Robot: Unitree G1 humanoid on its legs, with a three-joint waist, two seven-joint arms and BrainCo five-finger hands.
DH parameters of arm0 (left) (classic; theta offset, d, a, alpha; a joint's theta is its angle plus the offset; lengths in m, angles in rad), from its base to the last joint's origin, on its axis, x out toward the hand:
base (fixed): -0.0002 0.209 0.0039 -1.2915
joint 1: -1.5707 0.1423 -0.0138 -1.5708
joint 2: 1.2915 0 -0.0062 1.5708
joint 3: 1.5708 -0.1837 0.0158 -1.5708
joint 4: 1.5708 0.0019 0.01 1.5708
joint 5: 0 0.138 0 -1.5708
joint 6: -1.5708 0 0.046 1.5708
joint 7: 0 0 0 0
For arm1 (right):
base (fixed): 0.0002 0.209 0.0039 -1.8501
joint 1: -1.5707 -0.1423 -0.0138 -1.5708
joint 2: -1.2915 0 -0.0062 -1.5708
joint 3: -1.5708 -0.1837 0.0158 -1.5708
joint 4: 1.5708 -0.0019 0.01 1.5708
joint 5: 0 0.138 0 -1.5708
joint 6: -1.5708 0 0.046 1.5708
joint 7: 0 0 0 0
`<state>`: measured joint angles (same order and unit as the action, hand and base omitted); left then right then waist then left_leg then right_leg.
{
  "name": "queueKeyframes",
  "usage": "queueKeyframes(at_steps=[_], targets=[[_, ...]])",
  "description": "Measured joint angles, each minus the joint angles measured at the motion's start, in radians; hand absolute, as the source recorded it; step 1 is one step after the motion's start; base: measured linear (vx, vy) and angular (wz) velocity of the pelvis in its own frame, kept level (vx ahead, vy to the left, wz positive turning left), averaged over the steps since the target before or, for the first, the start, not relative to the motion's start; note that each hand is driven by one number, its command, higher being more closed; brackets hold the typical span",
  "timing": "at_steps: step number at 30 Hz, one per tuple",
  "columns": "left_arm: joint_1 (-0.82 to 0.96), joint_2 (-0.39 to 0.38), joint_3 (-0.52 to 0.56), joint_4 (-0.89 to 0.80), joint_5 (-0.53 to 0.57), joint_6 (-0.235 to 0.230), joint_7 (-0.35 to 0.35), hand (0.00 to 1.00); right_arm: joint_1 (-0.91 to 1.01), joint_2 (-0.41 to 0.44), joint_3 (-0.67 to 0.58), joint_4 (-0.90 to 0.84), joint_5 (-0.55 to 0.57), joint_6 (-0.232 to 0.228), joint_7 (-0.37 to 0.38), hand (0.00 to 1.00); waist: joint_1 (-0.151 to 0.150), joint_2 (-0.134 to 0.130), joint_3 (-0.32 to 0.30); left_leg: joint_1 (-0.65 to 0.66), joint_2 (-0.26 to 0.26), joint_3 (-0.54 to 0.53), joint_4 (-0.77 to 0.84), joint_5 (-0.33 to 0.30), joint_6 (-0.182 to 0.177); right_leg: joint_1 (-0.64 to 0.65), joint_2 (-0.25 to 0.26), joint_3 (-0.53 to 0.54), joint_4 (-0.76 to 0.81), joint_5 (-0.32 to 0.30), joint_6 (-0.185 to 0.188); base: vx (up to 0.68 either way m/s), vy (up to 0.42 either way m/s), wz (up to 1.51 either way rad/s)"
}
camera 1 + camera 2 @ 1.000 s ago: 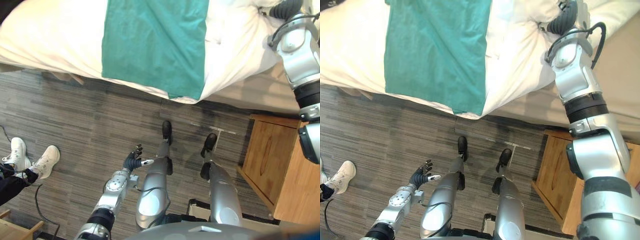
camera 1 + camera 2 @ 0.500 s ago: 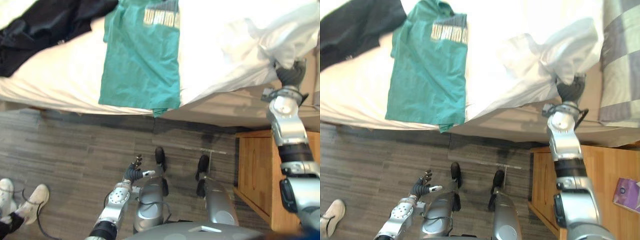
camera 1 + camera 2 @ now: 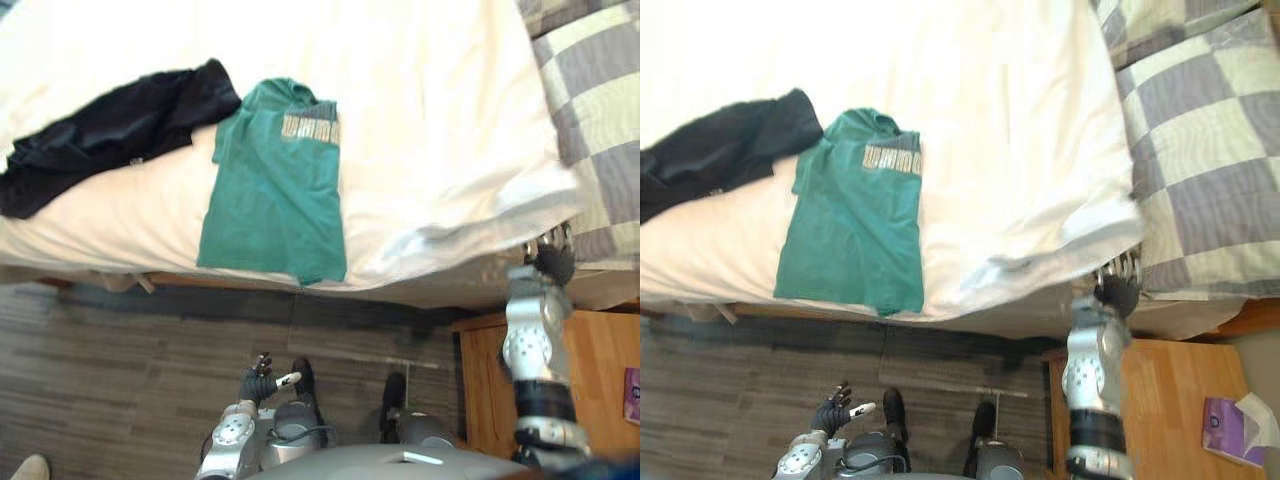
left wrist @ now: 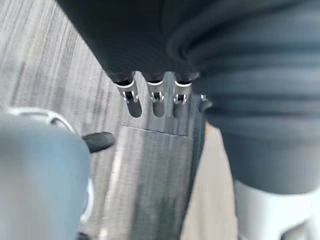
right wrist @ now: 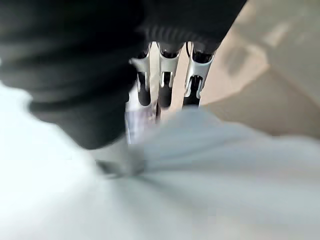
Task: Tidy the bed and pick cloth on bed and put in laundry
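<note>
A green T-shirt (image 3: 275, 185) lies flat on the white duvet (image 3: 440, 130), its hem hanging over the bed's near edge. A black garment (image 3: 110, 135) lies crumpled to its left, touching its collar. My right hand (image 3: 1118, 290) is at the duvet's near right corner, beside the checked pillow (image 3: 1200, 150). In the right wrist view its fingers (image 5: 167, 80) stretch straight above the white cloth (image 5: 200, 180), open. My left hand (image 3: 262, 380) hangs low over the floor with fingers (image 4: 157, 97) straight and holds nothing.
A wooden nightstand (image 3: 1170, 400) stands by the bed at the lower right, with a purple packet (image 3: 1222, 420) on it. Grey plank floor (image 3: 120, 380) runs along the bed's near side. A shoe tip (image 3: 30, 468) shows at the lower left.
The camera has swung up over the bed. My right hand carried the duvet corner toward the pillow, then uncurled its fingers from it; the corner is still moving against its thumb. The left hand stayed low.
</note>
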<state>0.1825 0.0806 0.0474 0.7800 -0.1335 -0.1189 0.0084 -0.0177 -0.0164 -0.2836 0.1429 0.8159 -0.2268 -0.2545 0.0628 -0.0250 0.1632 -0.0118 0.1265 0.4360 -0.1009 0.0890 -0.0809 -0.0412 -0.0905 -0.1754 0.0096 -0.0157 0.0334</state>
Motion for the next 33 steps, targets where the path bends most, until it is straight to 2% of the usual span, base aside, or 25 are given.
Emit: queueKeyframes(at_steps=[4, 8, 12, 13, 18, 21, 24, 27, 28, 30, 33], targets=[[0.022, -0.037, 0.056, 0.05, -0.021, -0.01, 0.0, 0.0, 0.176, 0.074, -0.006, 0.062, 0.018, -0.052, 0.031, 0.0, -0.027, 0.017, -0.046, 0.067, 0.003, 0.052, -0.004, -0.036, 0.013, 0.053, 0.002, 0.014, 0.001, -0.024, 0.001, 0.04, 0.012, -0.17], [0.03, -0.052, 0.083, 0.074, -0.022, -0.013, 0.003, 0.0, 0.237, 0.079, -0.006, 0.199, 0.024, -0.073, 0.022, 0.0, -0.041, 0.019, -0.078, 0.088, 0.004, 0.083, -0.005, -0.054, 0.01, 0.069, 0.002, 0.029, -0.005, -0.027, 0.003, 0.0, 0.015, -0.15], [0.022, -0.053, 0.091, 0.09, -0.059, 0.068, 0.015, 0.0, 0.275, 0.077, -0.024, 0.29, 0.022, -0.079, -0.041, 0.0, -0.048, 0.021, -0.105, 0.11, 0.003, 0.11, -0.005, -0.069, 0.014, 0.088, 0.001, 0.044, -0.015, -0.029, 0.006, 0.01, 0.014, -0.11], [0.021, -0.053, 0.091, 0.09, -0.073, 0.08, 0.015, 0.0, 0.281, 0.077, -0.028, 0.29, 0.02, -0.083, -0.047, 1.0, -0.048, 0.022, -0.107, 0.111, 0.003, 0.111, -0.005, -0.07, 0.013, 0.088, 0.001, 0.045, -0.017, -0.03, 0.006, 0.04, 0.01, -0.06], [0.012, -0.052, 0.112, 0.089, -0.092, 0.152, 0.014, 0.0, 0.287, 0.076, -0.022, 0.254, -0.1, -0.091, -0.093, 1.0, -0.048, 0.018, -0.114, 0.13, 0.002, 0.118, -0.005, -0.074, 0.006, 0.108, 0.001, 0.048, -0.028, -0.026, 0.002, 0.05, 0.005, -0.03], [0.013, -0.055, 0.11, 0.086, -0.091, 0.179, 0.016, 0.0, 0.276, 0.072, 0.017, 0.059, -0.16, -0.06, -0.09, 1.0, -0.053, 0.01, -0.127, 0.136, 0.003, 0.12, -0.005, -0.074, 0.005, 0.116, 0.001, 0.048, -0.034, -0.025, 0.002, 0.07, 0.001, -0.01], [0.016, -0.05, 0.1, 0.075, -0.09, 0.198, 0.025, 0.0, 0.217, 0.042, 0.064, -0.102, -0.17, -0.023, -0.051, 1.0, -0.055, -0.003, -0.14, 0.135, 0.006, 0.119, -0.004, -0.074, 0.005, 0.117, 0.004, 0.048, -0.037, -0.024, 0.003, 0.05, -0.014, 0.02], [0.02, -0.039, 0.068, 0.067, -0.091, 0.205, 0.038, 0.0, 0.157, 0.025, 0.07, -0.213, -0.093, 0.007, 0.031, 1.0, -0.054, -0.009, -0.148, 0.136, 0.008, 0.113, -0.003, -0.067, 0.004, 0.118, 0.006, 0.046, -0.037, -0.018, 0.01, 0.02, -0.016, 0.06], [0.02, -0.039, 0.067, 0.067, -0.093, 0.206, 0.042, 0.0, 0.132, 0.01, 0.083, -0.241, -0.024, 0.024, 0.074, 1.0, -0.056, -0.008, -0.148, 0.135, 0.01, 0.11, -0.003, -0.065, 0.004, 0.117, 0.009, 0.046, -0.037, -0.013, 0.011, 0.0, 0.0, 0.0], [0.02, -0.035, 0.061, 0.067, -0.095, 0.214, 0.042, 0.0, 0.108, -0.005, 0.096, -0.269, 0.061, 0.046, 0.111, 1.0, -0.054, -0.009, -0.148, 0.132, 0.01, 0.103, -0.004, -0.064, 0.005, 0.117, 0.009, 0.046, -0.039, -0.013, 0.01, -0.05, -0.028, 0.03], [0.016, -0.018, 0.029, 0.067, -0.096, 0.223, 0.042, 0.0, 0.038, -0.012, 0.102, -0.285, 0.195, 0.074, 0.115, 1.0, -0.054, -0.012, -0.147, 0.101, 0.01, 0.088, -0.004, -0.059, 0.008, 0.093, 0.011, 0.048, -0.039, -0.009, 0.005, -0.1, -0.036, 0.01]])
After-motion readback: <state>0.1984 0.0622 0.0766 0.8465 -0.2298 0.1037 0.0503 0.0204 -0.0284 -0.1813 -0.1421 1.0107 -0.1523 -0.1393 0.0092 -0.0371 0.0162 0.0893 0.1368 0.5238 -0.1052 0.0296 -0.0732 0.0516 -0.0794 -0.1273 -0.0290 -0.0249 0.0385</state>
